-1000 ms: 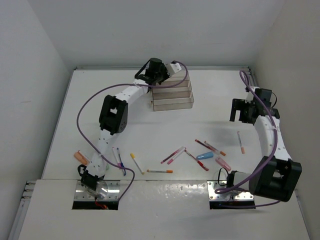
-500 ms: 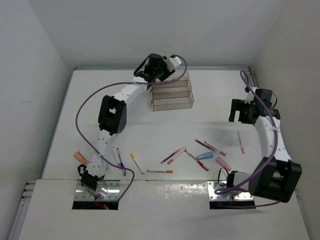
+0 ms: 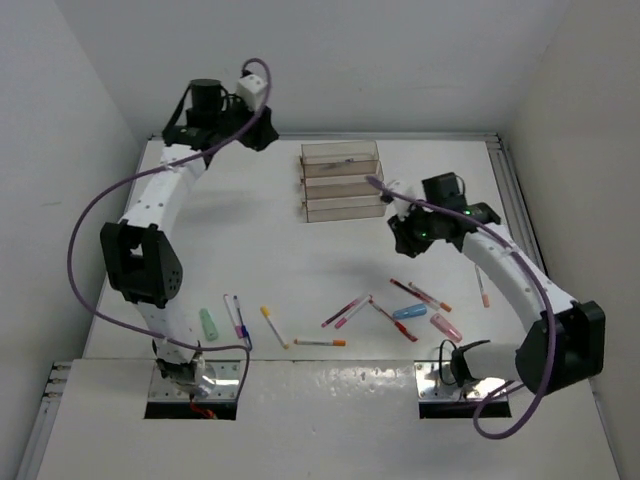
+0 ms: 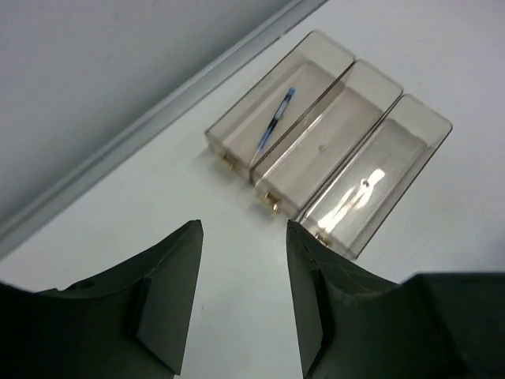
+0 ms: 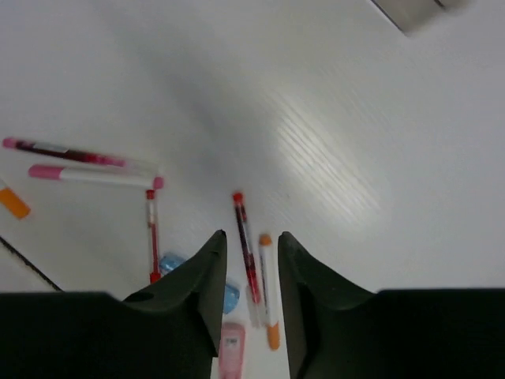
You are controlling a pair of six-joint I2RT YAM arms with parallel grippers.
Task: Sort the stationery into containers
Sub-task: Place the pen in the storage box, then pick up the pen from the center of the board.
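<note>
Count: 3 clear trays [image 3: 345,209] joined in a stepped row at far-mid table [image 3: 300,250], close to the back wall. 1 blue pen [image 4: 277,120] lies in the tray nearest the wall. Loose stationery, 13 pcs, lies in a band along the near edge: 10 thin pens + 3 stubby ones, i.e. green pc [image 3: 208,323], blue pc [image 3: 408,312], pink pc [image 3: 446,327]. 1 lone pen [image 3: 482,285] lies apart twd the right edge. The green pc and 2 pens [image 3: 238,318] lie near the left arm's base. A broad bare strip of table runs btwn trays and band.

Left gripper [image 4: 243,235] hangs in the air by the back wall, just left of the trays, fingers moderately wide, nothing btwn them. Right gripper [image 5: 250,241] hangs above the table just right of the trays' near corner, fingers narrow w/ a slim gap, gripping nothing; a red-capped pen [image 5: 241,215] shows on the table below
</note>
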